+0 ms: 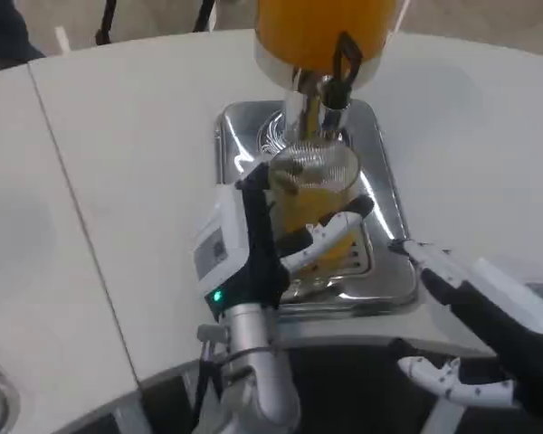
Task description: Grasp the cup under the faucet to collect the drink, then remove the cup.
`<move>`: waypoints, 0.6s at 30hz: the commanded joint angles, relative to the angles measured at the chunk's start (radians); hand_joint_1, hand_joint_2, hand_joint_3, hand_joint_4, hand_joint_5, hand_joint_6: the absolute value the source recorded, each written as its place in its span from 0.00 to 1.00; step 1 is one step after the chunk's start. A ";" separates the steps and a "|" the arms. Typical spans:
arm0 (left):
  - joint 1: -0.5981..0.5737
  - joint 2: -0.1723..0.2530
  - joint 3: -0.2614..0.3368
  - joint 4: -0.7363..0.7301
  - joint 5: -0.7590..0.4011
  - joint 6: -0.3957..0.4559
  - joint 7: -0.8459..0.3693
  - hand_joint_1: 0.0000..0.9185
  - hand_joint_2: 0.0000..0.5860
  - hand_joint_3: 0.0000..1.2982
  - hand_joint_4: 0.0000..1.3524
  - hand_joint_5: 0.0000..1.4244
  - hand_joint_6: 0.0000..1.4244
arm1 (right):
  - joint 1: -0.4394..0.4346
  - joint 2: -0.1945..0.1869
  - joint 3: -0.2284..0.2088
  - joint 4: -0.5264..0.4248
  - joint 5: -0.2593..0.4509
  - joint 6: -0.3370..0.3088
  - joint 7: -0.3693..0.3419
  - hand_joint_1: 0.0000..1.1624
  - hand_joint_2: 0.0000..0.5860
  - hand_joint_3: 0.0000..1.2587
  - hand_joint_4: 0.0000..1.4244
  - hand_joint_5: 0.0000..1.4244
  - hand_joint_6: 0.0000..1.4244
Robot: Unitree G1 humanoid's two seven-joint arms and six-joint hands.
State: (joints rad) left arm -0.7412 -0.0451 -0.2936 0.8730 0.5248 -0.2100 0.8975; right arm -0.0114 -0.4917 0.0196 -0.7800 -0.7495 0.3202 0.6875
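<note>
1. We see the left hand (253,240) wrapped around the cup (314,192), its fingers (330,233) curled across the near wall; the cup holds orange drink and stands tilted over the steel drip tray (380,181), just below the faucet (326,95).
2. The faucet hangs from the orange dispenser tank (317,27), directly above the far side of the cup's rim (we cannot tell whether liquid is running at this moment).
3. The right hand (471,298) rests near the tray's right front corner, apart from the cup, fingers spread and holding nothing.
4. We judge the step in hand to be the removal of the filled cup. To do it well, we would keep the grasp firm and level the cup before it leaves the faucet, since the drink lies high against the near wall.
5. We would draw the cup toward the robot, away from the faucet, low enough to pass the spout yet clear of the tray's raised edge.
6. A slow, steady pull suits a full, thin-walled cup; squeezing harder could buckle it and spill onto the desk (136,154).
</note>
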 commanded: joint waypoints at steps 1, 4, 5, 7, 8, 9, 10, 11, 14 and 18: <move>0.021 0.033 -0.008 -0.090 0.033 -0.027 -0.001 0.64 0.05 0.88 0.80 1.00 1.00 | -0.006 0.013 0.022 0.025 0.010 -0.010 -0.031 0.41 0.81 0.00 0.00 0.00 0.02; 0.038 0.051 -0.012 -0.120 0.048 -0.023 -0.008 0.64 0.03 0.89 0.80 1.00 1.00 | -0.009 0.014 0.029 0.032 0.009 -0.015 -0.044 0.41 0.81 0.00 0.00 0.00 0.02; 0.043 0.056 -0.012 -0.128 0.054 -0.021 -0.010 0.64 0.03 0.89 0.80 1.00 1.00 | -0.010 0.011 0.032 0.033 0.007 -0.020 -0.048 0.41 0.82 0.00 0.00 0.00 0.02; 0.054 0.069 -0.012 -0.142 0.062 -0.018 -0.012 0.64 0.03 0.89 0.79 1.00 1.00 | -0.011 0.006 0.033 0.035 0.007 -0.027 -0.053 0.41 0.82 0.00 0.00 0.00 0.02; 0.059 0.077 -0.013 -0.150 0.066 -0.018 -0.014 0.65 0.03 0.89 0.79 1.00 1.00 | -0.010 0.005 0.031 0.035 0.008 -0.030 -0.057 0.41 0.82 0.00 0.00 0.00 0.02; 0.063 0.085 -0.014 -0.160 0.072 -0.020 -0.017 0.64 0.03 0.89 0.79 1.00 1.00 | -0.011 -0.001 0.029 0.034 0.009 -0.036 -0.057 0.41 0.82 0.00 0.00 0.00 0.02; 0.068 0.098 -0.017 -0.172 0.080 -0.022 -0.020 0.64 0.02 0.88 0.79 1.00 1.00 | -0.008 -0.006 0.024 0.026 0.007 -0.044 -0.063 0.41 0.82 0.00 0.00 0.00 0.02; 0.076 0.118 -0.019 -0.188 0.088 -0.028 -0.030 0.65 0.01 0.89 0.79 1.00 1.00 | -0.006 -0.009 0.020 0.021 0.005 -0.050 -0.067 0.41 0.82 0.00 0.00 0.00 0.02; 0.099 0.157 -0.012 -0.216 0.080 -0.059 -0.076 0.65 0.01 0.89 0.78 1.00 1.00 | 0.000 -0.026 0.004 0.005 0.010 -0.063 -0.061 0.41 0.83 0.00 0.00 0.00 0.02; 0.143 0.207 -0.004 -0.263 0.071 -0.100 -0.144 0.65 0.01 0.89 0.78 1.00 1.00 | 0.026 -0.044 -0.018 -0.016 0.004 -0.109 -0.085 0.42 0.85 0.00 0.00 0.00 0.02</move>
State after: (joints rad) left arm -0.6259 0.1406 -0.2960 0.6649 0.5954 -0.2602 0.7802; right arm -0.0122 -0.5201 0.0185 -0.7703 -0.7387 0.2467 0.6302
